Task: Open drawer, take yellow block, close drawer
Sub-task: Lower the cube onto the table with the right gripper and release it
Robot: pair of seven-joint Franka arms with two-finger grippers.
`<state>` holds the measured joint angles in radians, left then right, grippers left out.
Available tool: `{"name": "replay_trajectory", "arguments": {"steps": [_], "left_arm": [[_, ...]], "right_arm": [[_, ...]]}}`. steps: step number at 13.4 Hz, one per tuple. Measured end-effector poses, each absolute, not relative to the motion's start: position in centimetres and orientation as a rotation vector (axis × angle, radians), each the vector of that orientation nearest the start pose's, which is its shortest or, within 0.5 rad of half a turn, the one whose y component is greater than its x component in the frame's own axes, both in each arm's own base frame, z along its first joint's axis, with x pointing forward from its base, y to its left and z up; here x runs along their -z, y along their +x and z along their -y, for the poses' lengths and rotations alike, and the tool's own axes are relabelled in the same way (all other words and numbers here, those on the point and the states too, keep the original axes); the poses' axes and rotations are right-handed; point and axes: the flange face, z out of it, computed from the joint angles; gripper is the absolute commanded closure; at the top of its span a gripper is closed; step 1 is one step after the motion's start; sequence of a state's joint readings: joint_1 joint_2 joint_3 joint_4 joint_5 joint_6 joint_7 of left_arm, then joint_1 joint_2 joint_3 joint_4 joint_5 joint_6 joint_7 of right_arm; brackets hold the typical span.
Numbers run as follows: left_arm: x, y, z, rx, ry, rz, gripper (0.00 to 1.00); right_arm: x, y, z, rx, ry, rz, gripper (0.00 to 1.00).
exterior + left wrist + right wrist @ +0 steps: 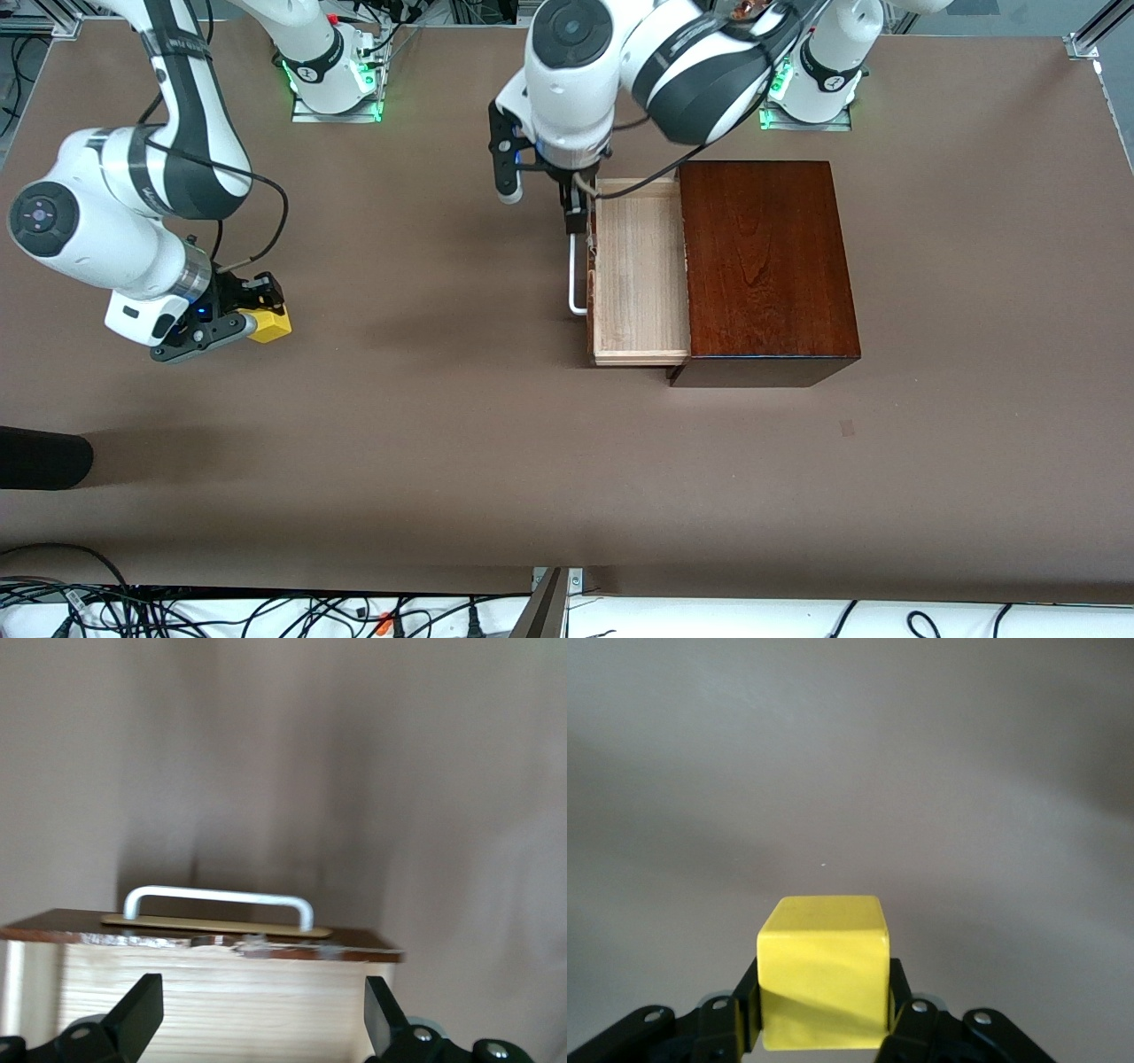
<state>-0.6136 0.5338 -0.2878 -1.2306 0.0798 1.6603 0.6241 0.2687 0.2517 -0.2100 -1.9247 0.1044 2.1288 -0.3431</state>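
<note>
I am gripping the yellow block (824, 973) in my right end effector (232, 312), the two fingers (908, 1014) pressing on its opposite side faces, over the brown desk (425, 425) toward the right arm's end. The block is a plain cube with no long axis to speak of; in the right wrist view one flat face is turning up and another is facing the camera, its edges sitting square between my fingers. It is sticking out past my fingertips, well apart from the drawer.

I am reading no brand, label or writing on the block, the drawer or the box.

The drawer (640, 270) is standing pulled out of the dark reddish-brown wooden box (766, 266), its pale wood interior showing bare. It is opening toward the right arm's end of the desk, and its long axis is running from the robots' bases toward the front camera. The white bar handle (219, 902) is lying along the drawer's dark front, parallel to that axis.

My left end effector (580, 226) is hanging over the drawer's front edge, at the end of the handle closer to the bases. Its fingers (137, 1014) are standing wide apart, holding nothing, with the handle just ahead of them.
</note>
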Motion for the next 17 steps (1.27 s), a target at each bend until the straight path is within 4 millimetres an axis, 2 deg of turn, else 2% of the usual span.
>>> {"name": "replay_trajectory", "arguments": {"steps": [3,5,8,11,12,14,17], "left_arm": [[-42.8,45.6,54.3,-0.169,-2.177,-2.244,0.0],[-40.8,45.3,55.5,-0.157,-2.136,-2.263,0.0],[-37.5,45.5,56.4,-0.159,-2.104,-2.272,0.0],[-34.4,45.8,56.4,-0.199,-2.055,-2.259,0.0],[-33.8,45.8,56.5,-0.212,-2.05,-2.26,0.0],[-32.9,45.6,56.3,-0.236,-2.038,-2.26,0.0],[-31.6,45.7,55.6,-0.266,-1.97,-2.249,0.0]], "right_arm": [[-32.3,59.7,-4.9,-0.078,-3.074,0.466,0.9],[-29.4,60.2,-4.9,-0.063,-3.099,0.407,0.9],[-24.7,60.4,-4.9,-0.088,-3.134,0.29,0.88],[-22.1,60.1,-5.1,-0.145,-3.147,0.211,0.82],[-21.7,60.0,-5.3,-0.157,-3.147,0.209,0.7],[-21.3,59.9,-5.5,-0.167,-3.146,0.213,0.0],[-22.2,60.4,-6.0,-0.135,-3.143,0.223,0.0]]}}
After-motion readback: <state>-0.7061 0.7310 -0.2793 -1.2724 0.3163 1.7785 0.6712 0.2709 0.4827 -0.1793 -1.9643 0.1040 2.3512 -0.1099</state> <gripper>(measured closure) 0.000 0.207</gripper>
